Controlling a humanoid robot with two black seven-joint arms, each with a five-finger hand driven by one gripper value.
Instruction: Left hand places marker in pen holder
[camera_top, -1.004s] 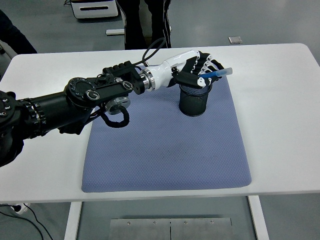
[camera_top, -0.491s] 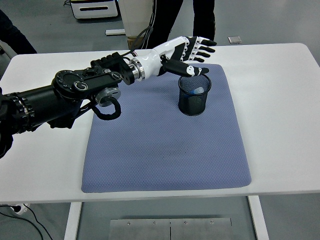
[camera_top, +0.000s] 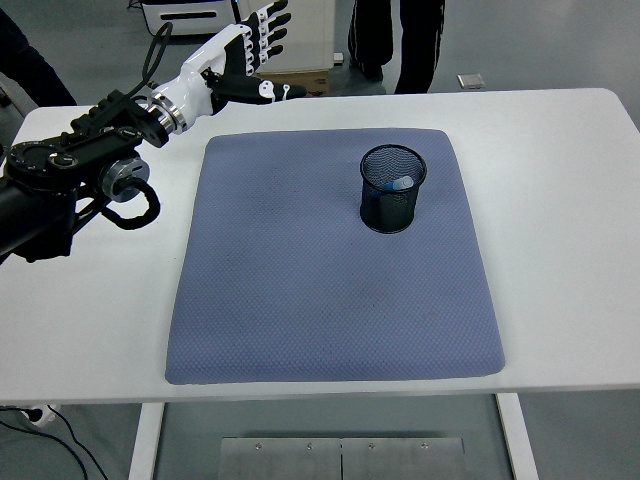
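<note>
A blue-grey mat (camera_top: 330, 300) covers the middle of the white table (camera_top: 560, 230), and on its upper right part stands a black mesh pen holder (camera_top: 392, 190), upright, with its round rim open to the camera. Inside the holder, low against the right side of its wall, a bit of blue shows through the opening: this is the marker (camera_top: 400, 184), lying within the cup, with only its upper end in sight. The left hand (camera_top: 243, 52) is in the upper left of the frame, well apart from the holder, over the far edge of the table and beyond the mat's upper left corner. Its white-and-black fingers (camera_top: 268, 22) are spread and extended, pointing up and to the right, and they hold nothing; the thumb (camera_top: 285, 91) sticks out lower down toward the right. The black arm (camera_top: 70, 170) behind it runs down toward the left edge of the picture, with a looped black cable (camera_top: 135, 205) hanging beside its wrist joint above the table surface. At the top of the frame, past the far edge of the table, a person's dark trouser legs (camera_top: 400, 40) stand on the grey floor, and a small flat grey object (camera_top: 470, 80) lies on the floor just beyond the table edge at upper right.
</note>
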